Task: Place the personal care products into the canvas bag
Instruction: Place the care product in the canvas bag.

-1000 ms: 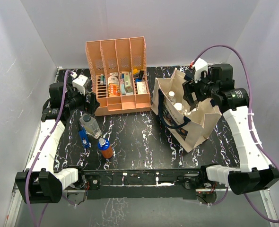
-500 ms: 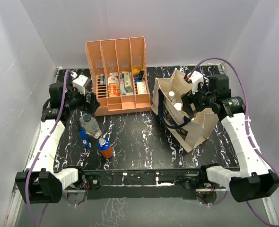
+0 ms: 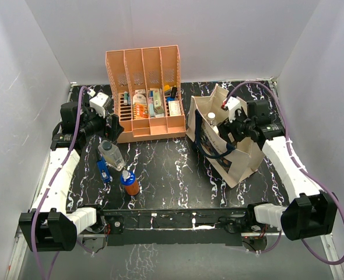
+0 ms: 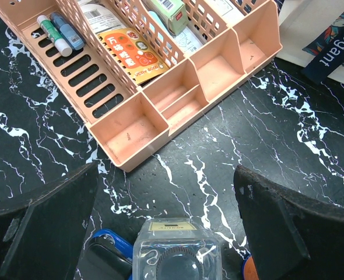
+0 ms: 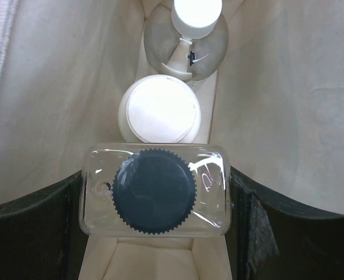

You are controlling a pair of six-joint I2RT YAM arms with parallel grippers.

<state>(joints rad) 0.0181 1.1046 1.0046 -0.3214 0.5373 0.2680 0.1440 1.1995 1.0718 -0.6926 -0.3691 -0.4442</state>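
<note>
The canvas bag [image 3: 237,156] stands open at the right. My right gripper [image 3: 231,125] is down in its mouth, shut on the clear square dark-capped bottle [image 5: 154,189], which it holds upright between its fingers [image 5: 32,233]. Beyond that bottle, inside the bag [image 5: 288,87], stand the white cylinder [image 5: 159,115] and the dark round white-topped bottle [image 5: 190,26]. On the table at the left are the clear grey-capped bottle [image 3: 111,153], the small blue bottle [image 3: 104,170] and the orange-brown blue-capped bottle [image 3: 129,183]. My left gripper [image 4: 166,192] is open above the clear grey-capped bottle [image 4: 178,256].
The orange four-slot file rack [image 3: 144,96] with packs and pens stands at the back centre, close in front of my left gripper [image 3: 106,125]. In the left wrist view, its front trays [image 4: 160,111] lie just beyond the fingers. White walls enclose the black marbled table [image 3: 172,169].
My right gripper has moved left and down with the clear square bottle, from above the bag into its mouth. The left arm has not moved.
</note>
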